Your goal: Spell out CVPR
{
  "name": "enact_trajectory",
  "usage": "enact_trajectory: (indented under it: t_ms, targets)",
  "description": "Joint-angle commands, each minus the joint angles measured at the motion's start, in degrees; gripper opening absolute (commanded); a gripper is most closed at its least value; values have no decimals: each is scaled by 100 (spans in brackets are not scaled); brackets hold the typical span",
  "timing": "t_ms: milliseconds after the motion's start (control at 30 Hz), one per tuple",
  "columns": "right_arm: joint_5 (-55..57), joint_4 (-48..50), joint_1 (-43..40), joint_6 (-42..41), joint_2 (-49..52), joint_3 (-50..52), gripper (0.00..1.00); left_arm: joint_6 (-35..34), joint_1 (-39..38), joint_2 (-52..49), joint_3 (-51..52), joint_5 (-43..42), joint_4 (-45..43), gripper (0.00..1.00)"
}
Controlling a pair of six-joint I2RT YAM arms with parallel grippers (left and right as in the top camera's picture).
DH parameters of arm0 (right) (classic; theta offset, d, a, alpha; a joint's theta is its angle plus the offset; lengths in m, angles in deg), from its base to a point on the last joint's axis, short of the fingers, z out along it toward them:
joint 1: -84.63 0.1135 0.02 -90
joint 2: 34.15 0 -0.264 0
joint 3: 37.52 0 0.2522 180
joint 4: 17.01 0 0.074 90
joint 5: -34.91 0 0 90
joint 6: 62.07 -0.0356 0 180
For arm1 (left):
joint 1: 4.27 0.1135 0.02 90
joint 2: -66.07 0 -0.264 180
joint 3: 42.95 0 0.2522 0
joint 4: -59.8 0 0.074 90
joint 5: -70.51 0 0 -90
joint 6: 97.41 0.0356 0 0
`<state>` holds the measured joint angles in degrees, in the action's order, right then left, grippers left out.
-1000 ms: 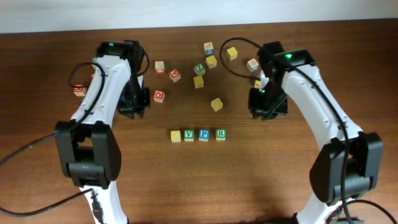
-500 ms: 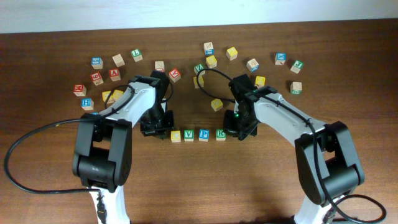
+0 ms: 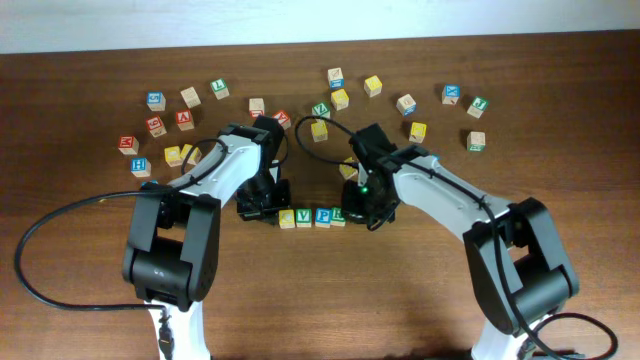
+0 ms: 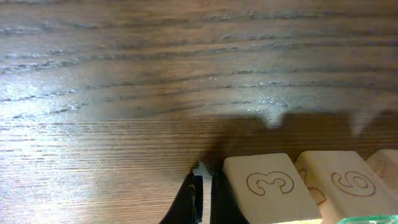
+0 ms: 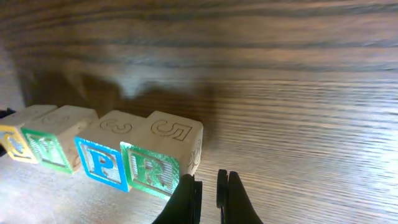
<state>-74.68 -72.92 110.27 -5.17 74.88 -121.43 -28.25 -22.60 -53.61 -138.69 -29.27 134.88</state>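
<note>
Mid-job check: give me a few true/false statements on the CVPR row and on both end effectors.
1. The C cube, V cube, P cube and R cube sit in one row, in that order. True.
2. The right end effector grips the R cube. False: it sits beside that cube, holding nothing.
3. The P cube's letter is red. False: it is blue.
4. The left end effector sits at the row's C end. True.

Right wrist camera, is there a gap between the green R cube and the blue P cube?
No, the green R cube sits directly against the blue P cube in the row.
</note>
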Motion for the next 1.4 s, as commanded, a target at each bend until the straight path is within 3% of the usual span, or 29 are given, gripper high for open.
enact_trajectory:
  t_ms: [0,367,567,833,967,1367]
  targets:
    - [-61,107,33,-42,98,50,4,-79,-105,33,46,-120,-74,0]
    - [-33,35,22,782,94,44,4,-79,-249,35,13,-9,-146,0]
    - [879,-822,15,1342,94,-684,9,-81,74,35,-251,511,350,0]
    - [673,61,170,1311,101,-859,4,-81,511,35,-249,619,192,2]
    - [935,105,363,970,160,-852,4,-81,516,35,-249,833,192,2]
    - [345,107,439,968,492,-852,4,-81,876,35,-249,833,197,5]
